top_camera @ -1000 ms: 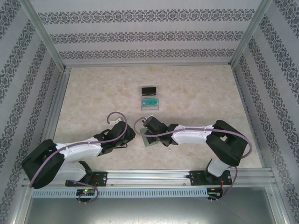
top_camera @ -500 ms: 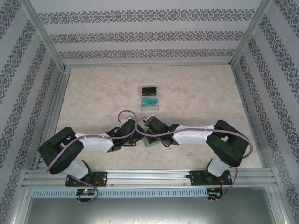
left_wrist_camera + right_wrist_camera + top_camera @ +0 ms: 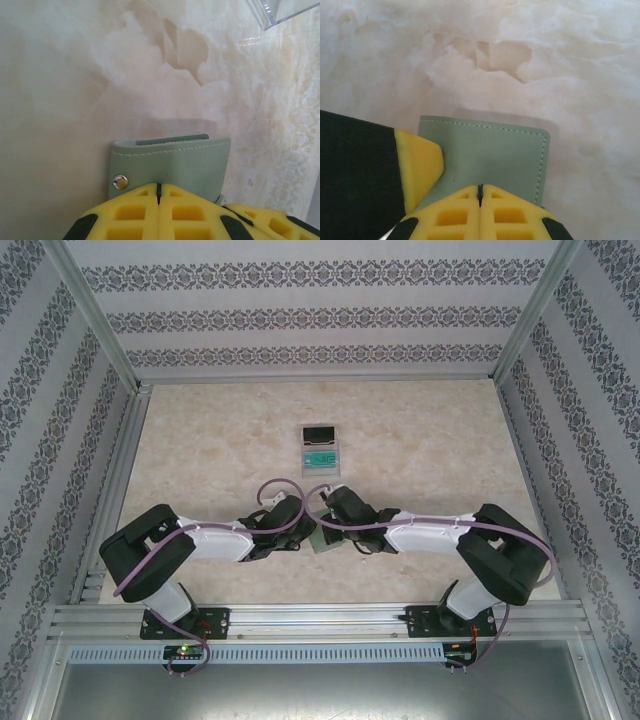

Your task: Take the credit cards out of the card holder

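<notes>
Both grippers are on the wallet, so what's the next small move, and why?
Probably ease the two grippers apart so the card holder folds open. It looks folded shut, and the left gripper and the right gripper each appear pinched closed on an edge of it.

The near edge of the card holder disappears under my left claw and my right claw; from above, they cover most of it. Its inside is hidden. The clear tray is cut off at the top right corner.
</notes>
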`<state>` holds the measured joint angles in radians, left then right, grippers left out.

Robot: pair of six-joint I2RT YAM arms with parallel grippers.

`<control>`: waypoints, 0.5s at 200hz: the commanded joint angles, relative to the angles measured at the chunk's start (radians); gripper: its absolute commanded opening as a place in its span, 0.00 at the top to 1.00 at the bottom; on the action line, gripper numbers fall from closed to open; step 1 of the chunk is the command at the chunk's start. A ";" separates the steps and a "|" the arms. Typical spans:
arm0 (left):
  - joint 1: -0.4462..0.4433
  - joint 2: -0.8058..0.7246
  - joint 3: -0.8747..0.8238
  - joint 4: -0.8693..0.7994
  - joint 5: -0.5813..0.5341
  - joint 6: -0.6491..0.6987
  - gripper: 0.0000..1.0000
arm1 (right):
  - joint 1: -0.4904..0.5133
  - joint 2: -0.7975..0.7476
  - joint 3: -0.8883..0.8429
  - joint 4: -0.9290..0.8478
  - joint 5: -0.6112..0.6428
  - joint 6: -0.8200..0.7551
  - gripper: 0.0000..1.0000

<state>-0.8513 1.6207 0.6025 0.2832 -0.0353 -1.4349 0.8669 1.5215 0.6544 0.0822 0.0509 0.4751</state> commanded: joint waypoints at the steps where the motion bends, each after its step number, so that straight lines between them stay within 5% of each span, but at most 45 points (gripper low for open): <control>1: 0.000 0.119 -0.062 -0.241 -0.072 -0.054 1.00 | -0.037 -0.058 -0.061 -0.007 -0.034 0.040 1.00; 100: 0.001 0.152 -0.077 -0.233 -0.098 -0.054 1.00 | -0.123 -0.166 -0.163 -0.022 -0.039 0.062 1.00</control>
<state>-0.8585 1.6718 0.6109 0.3500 -0.0380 -1.4746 0.7551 1.3808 0.5117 0.0971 -0.0044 0.5220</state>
